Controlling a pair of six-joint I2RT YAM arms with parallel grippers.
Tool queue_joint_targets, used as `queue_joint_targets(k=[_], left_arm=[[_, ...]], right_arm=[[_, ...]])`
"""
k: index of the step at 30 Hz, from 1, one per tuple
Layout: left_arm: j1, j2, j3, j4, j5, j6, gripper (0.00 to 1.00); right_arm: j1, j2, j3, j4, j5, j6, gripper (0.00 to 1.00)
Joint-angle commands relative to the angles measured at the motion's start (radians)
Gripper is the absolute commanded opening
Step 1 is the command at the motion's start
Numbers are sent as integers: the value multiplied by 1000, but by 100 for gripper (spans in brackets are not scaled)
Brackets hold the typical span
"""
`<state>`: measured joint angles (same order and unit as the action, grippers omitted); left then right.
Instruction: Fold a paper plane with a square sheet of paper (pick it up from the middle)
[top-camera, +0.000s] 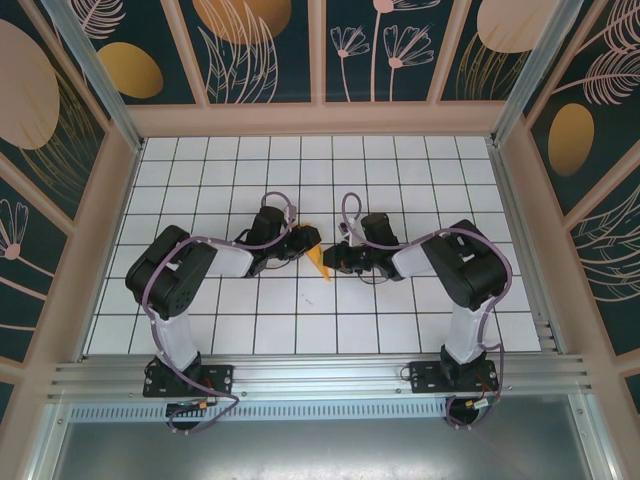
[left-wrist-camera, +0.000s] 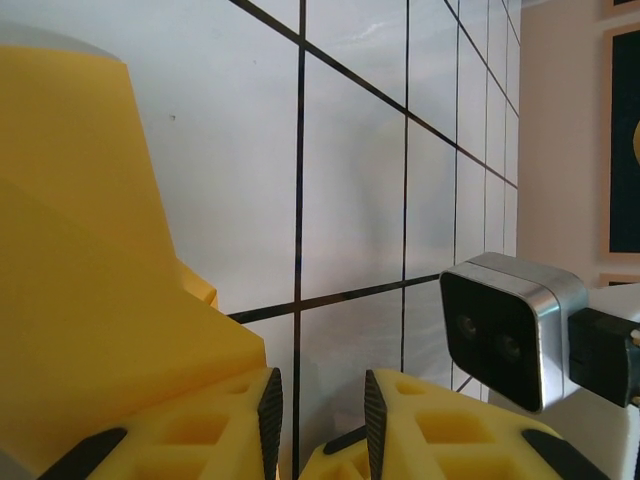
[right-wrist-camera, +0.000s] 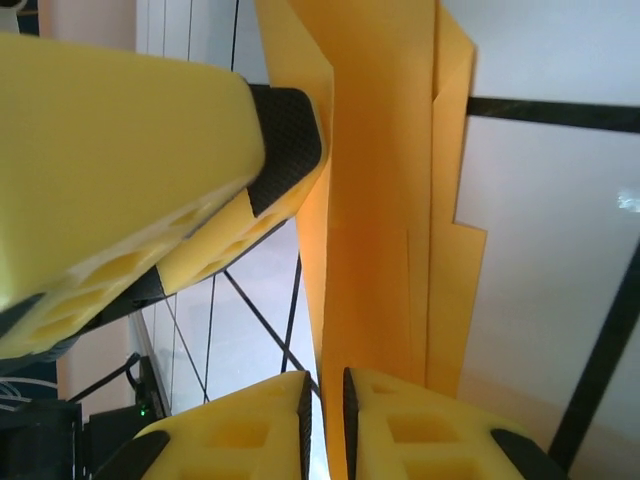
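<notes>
The paper plane is a narrow, creased strip of orange paper standing on edge at the table's middle, between both grippers. In the right wrist view its stacked layers run up from my right gripper. Those jaws stand slightly apart, with the paper's lower edge in the gap. My left gripper is just left of the plane, and one of its black pads touches the paper's side. In the left wrist view the left gripper is open, with bare tile between its fingers.
The white grid table spreads around both arms, with free tiles at the back and sides. Patterned walls enclose it. The right arm's wrist camera sits close to the left gripper. A blurred yellow mass lies beside the left finger.
</notes>
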<state>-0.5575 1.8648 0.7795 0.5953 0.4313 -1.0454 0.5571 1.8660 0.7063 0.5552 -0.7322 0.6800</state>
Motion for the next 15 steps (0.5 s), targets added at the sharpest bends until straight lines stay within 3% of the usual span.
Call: queue_joint_targets(k=[1,8,15], left_arm=[[-7,25,18,20,9,30,31],[-7,40,25,23,9,32,31],[-7,57,27,18,-1,32,31]], right_arm=[[2,-31,28,-89,52,-49,20],[17,-15,54,-164,97,-83,7],[27,-2,65,-189,123,-87,5]])
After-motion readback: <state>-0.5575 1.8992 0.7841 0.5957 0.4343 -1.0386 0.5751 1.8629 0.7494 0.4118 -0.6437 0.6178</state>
